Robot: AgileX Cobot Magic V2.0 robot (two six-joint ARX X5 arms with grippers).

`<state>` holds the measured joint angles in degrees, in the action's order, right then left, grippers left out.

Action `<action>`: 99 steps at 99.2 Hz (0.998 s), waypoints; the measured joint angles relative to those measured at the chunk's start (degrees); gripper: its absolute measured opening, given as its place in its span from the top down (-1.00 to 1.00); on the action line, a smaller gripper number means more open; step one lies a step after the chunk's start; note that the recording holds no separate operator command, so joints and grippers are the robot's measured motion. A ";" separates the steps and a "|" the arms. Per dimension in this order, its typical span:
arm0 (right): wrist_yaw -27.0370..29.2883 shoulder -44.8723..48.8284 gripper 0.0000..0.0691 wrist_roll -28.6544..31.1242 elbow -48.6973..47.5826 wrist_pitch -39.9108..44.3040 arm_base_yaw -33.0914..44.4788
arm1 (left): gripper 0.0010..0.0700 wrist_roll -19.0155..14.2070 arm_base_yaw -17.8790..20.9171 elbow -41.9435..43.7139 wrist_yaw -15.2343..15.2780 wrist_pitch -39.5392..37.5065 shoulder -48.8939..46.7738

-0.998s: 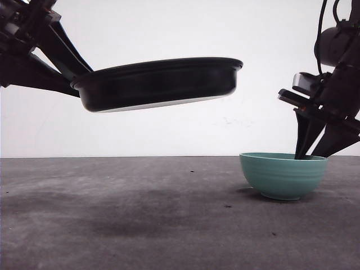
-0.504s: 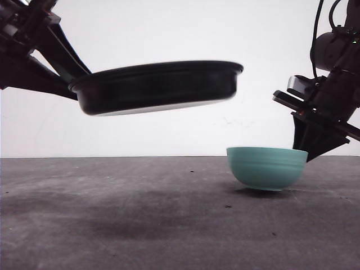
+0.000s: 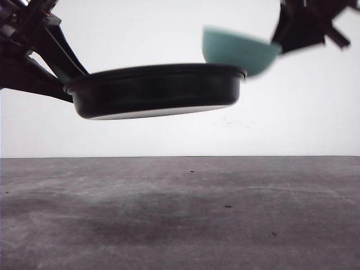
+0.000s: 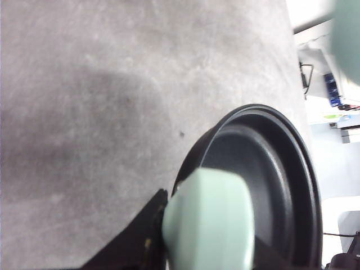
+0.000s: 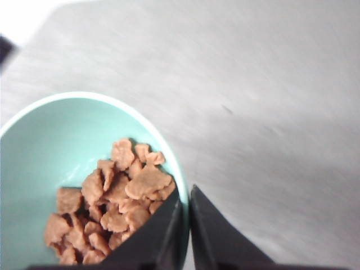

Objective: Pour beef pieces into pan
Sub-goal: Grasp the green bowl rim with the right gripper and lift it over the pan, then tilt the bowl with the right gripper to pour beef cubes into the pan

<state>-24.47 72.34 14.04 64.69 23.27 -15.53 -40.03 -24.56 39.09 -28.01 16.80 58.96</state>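
Right gripper pinching our teal bowl of beef pieces sits just above the pan rim's right edge.

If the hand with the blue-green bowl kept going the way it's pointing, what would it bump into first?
Probably the grey table. In the wrist view the right gripper, clamped on the bowl rim, points down past it at bare tabletop. In the front view the pan sits beside it, though depth is unclear.

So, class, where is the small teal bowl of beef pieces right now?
In the front view the teal bowl hangs in the air at upper right, held by the right gripper, just above the black frying pan's right rim.
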 joint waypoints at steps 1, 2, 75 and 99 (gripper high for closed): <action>0.44 -0.37 0.95 0.04 0.00 0.02 -0.46 | 0.87 0.02 -0.02 0.22 0.00 0.26 0.15; 0.90 -0.79 0.95 0.07 0.00 0.07 -0.94 | 0.87 0.07 -0.02 0.52 0.00 0.59 0.37; 57.44 -5.09 0.95 -15.72 0.00 -2.40 -40.81 | 0.87 7.48 -2.23 12.61 3.26 11.34 5.16; 67.45 -4.11 0.96 -26.32 0.00 -7.78 -46.18 | 0.87 7.32 -2.23 12.90 3.26 11.39 5.16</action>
<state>42.98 68.23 -12.27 64.69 15.49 -61.71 -32.71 -26.79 51.99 -24.75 28.18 64.12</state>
